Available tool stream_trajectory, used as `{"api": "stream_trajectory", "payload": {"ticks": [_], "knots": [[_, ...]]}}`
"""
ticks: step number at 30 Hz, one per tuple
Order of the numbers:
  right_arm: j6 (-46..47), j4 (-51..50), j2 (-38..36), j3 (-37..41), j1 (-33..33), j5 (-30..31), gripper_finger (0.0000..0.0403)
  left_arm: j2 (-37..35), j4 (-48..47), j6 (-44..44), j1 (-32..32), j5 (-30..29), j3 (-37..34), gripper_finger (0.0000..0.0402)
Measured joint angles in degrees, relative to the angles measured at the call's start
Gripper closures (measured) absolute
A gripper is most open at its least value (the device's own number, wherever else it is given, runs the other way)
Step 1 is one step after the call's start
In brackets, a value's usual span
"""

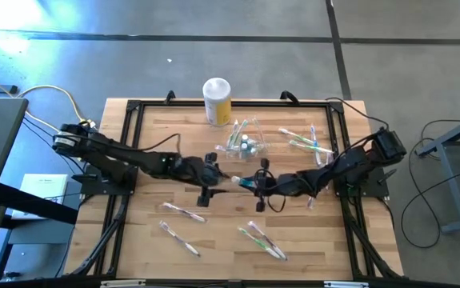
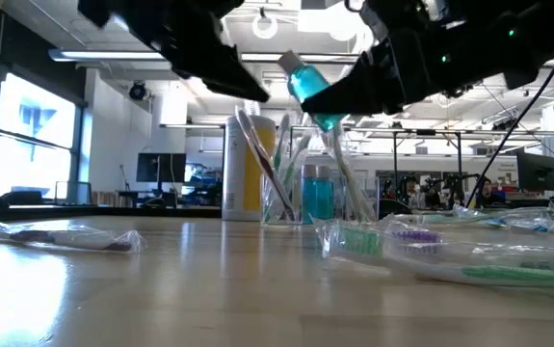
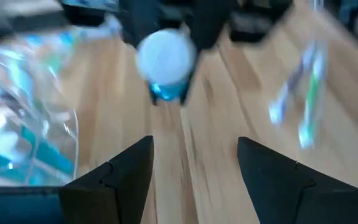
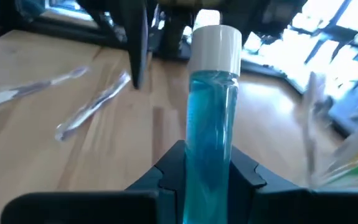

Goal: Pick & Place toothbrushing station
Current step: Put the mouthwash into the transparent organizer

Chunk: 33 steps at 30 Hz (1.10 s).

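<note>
Blue liquid fills the small white-capped bottle (image 4: 213, 118) pinched between the fingers of the right gripper (image 1: 250, 183), which holds it in the air near the middle of the wooden counter (image 1: 214, 232). Facing it, the left gripper (image 1: 218, 172) has its fingers (image 3: 113, 180) partly open with nothing between them, the bottle's cap pointing at it from just beyond. The toothbrushing station (image 1: 244, 144), a clear plastic holder already carrying toothbrushes and other blue bottles, stands toward the far side of the counter, near the yellow canister (image 1: 217, 102) and just beyond the two grippers. The step in hand looks like passing this bottle to the left gripper. To do it well, the right gripper should keep a firm, steady squeeze low on the bottle, as the plastic is smooth and would likely slip if tilted quickly. Once the left gripper has the bottle, it should lift high enough to clear the brush handles that lean out of the holder, turn the bottle upright over a free slot, and lower it gently, since so light a holder could tip or slide at a knock. The left gripper would best take the bottle by its cap end, and keep clear of the wrapped toothbrushes (image 1: 263, 240) lying loose on the counter.
</note>
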State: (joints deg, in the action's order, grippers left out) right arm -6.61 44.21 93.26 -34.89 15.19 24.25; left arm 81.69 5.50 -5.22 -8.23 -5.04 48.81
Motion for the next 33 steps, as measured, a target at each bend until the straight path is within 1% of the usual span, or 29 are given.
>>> {"api": "stream_trajectory", "payload": {"ticks": [4,6,8,11,15,21,25,29,33], "knots": [[-2.95,3.05,-0.01,-0.02,1.68,3.14,0.0345,0.84,24.59,1.57,1.33,0.51,-8.7,0.0177],[-3.82,3.35,-0.01,-0.04,2.15,3.94,0.0345,0.92,32.85,2.06,1.57,0.59,-12.09,0.0177],[-4.13,3.58,-0.01,-0.04,2.22,4.24,0.0345,0.94,38.45,2.65,1.53,0.74,-13.93,0.0177],[-4.13,5.39,-0.01,-0.02,2.17,4.37,0.0345,0.87,39.3,2.9,1.46,0.99,-14.37,0.0177],[-4.17,7.05,-0.01,-0.02,2.17,4.35,0.0345,0.9,39.2,5.58,1.47,2.64,-14.42,0.0177],[-4.17,8.51,-0.01,-0.02,2.0,4.2,0.0345,1.0,40.97,5.63,1.48,0.73,-14.42,0.0177],[-4.17,9.03,-0.01,0.02,2.0,4.2,0.0345,3.72,45.73,7.55,1.48,0.63,-14.22,0.0177],[-4.17,9.37,-0.01,0.02,2.02,4.16,0.0345,8.14,50.96,9.15,1.48,0.56,-13.61,0.0177],[-4.12,9.9,-0.01,0.02,2.02,4.16,0.0347,11.9,54.33,9.61,1.46,0.52,-11.48,0.0177]]}}
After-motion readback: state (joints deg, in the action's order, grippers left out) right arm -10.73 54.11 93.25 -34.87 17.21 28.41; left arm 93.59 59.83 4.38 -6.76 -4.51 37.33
